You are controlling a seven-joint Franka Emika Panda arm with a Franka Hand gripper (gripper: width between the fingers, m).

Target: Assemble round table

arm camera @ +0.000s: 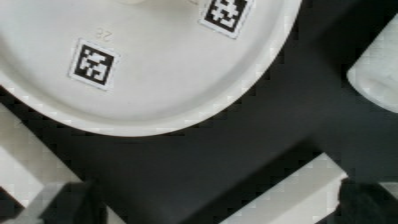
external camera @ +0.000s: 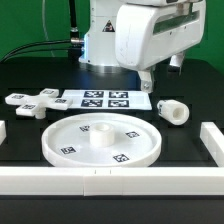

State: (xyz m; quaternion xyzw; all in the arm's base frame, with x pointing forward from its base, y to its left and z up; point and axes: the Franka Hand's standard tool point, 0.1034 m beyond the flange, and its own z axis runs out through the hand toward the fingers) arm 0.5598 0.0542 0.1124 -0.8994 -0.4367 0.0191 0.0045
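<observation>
The large round rimmed disc (external camera: 103,140) lies flat at the table's middle front, with tags on its top; it fills much of the wrist view (arm camera: 143,60). The short thick cylinder leg (external camera: 173,112) lies on its side at the exterior view's right, and its edge shows in the wrist view (arm camera: 377,70). The small cross-shaped base (external camera: 32,103) lies at the exterior view's left. My gripper (external camera: 148,80) hangs above the table to the exterior view's right of the disc, in front of the leg. In the wrist view the gripper (arm camera: 217,210) is open and empty, its dark fingers (arm camera: 63,205) wide apart.
The marker board (external camera: 105,99) lies flat behind the disc. Long white border walls run along the front (external camera: 110,182), the exterior view's right (external camera: 212,140) and left (external camera: 3,130). A wall shows as a white strip in the wrist view (arm camera: 267,195). The robot's base stands at the back.
</observation>
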